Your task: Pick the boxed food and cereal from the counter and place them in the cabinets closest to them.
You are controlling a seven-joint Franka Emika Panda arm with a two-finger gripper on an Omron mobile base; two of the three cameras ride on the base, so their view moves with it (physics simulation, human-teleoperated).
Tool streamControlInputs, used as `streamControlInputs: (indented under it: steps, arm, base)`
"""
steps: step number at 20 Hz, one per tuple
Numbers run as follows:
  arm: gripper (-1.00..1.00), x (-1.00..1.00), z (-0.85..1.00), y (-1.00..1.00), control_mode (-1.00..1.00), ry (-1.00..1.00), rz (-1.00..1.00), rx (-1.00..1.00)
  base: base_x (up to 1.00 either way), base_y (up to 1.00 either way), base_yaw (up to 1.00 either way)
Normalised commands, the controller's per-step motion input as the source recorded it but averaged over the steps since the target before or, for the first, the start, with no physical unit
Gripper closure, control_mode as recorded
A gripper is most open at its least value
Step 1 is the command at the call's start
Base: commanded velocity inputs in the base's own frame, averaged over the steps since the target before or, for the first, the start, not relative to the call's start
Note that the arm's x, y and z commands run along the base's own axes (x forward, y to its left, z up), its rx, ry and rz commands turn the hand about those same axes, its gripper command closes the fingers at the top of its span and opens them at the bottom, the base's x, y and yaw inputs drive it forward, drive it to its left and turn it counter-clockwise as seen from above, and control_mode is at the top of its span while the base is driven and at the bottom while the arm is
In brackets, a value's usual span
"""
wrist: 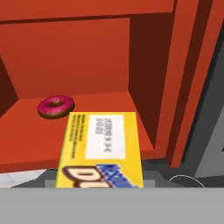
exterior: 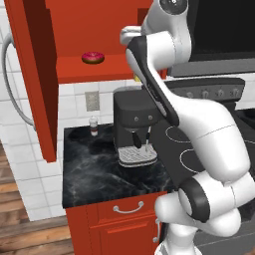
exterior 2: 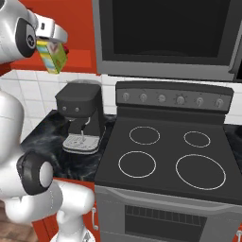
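We've got the box (wrist: 99,151) right under the lens, the gripper (exterior 2: 53,41) clamped on it — label up, long edge aimed at the open cabinet (wrist: 78,57), which looks like the lineup for sliding it onto the shelf. It hangs just short of the shelf lip, high above the counter (exterior: 89,169) and the coffee machine (exterior: 133,127). Farther in, at eleven o'clock of the box, a pink donut (wrist: 55,106) sits on the shelf — we'd steer right of it.
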Motion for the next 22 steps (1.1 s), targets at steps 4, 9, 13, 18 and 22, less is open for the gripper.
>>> streamControlInputs:
  steps: [4, 9, 13, 18, 22]
  arm:
    - [1.00, 0.39, 0.00, 0.00, -1.00, -0.02, 0.00, 0.00]
    - [1.00, 0.34, 0.00, 0.00, -1.00, 0.00, 0.00, 0.00]
    - [1.00, 0.25, 0.01, 0.00, -1.00, 0.00, 0.00, 0.00]
    - [1.00, 0.05, 0.00, 0.00, -1.00, 0.00, 0.00, 0.00]
    - [1.00, 0.01, 0.00, 0.00, -1.00, 0.00, 0.00, 0.00]
  base:
    - [0.00, 0.00, 0.00]
    - [0.00, 0.00, 0.00]
    - [0.00, 0.00, 0.00]
    - [0.00, 0.00, 0.00]
    - [0.00, 0.00, 0.00]
